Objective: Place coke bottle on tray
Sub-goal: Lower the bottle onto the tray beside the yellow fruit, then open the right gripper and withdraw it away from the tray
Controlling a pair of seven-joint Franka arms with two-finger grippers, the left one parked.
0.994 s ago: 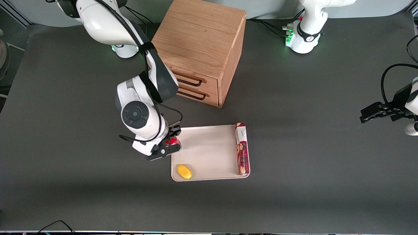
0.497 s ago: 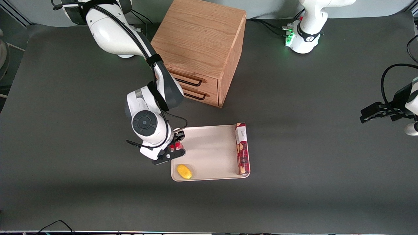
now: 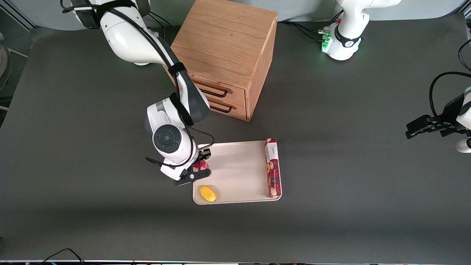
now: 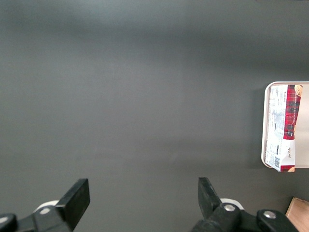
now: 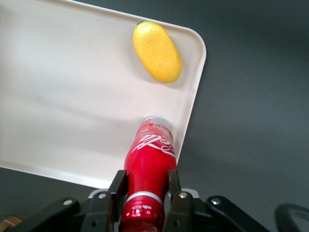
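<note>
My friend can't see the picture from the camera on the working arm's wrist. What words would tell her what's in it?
The claw is shut on a red coke bottle, holding it over the edge of an off-white tray. A yellow lemon lies on the tray near a rounded corner, apart from the bottle. Dark grey table surrounds the tray.

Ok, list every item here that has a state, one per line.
gripper: fingers shut on the coke bottle, at the tray's edge nearest the working arm
coke bottle: held, capped
tray: holds lemon and cookie box
drawer cabinet: both drawers closed
</note>
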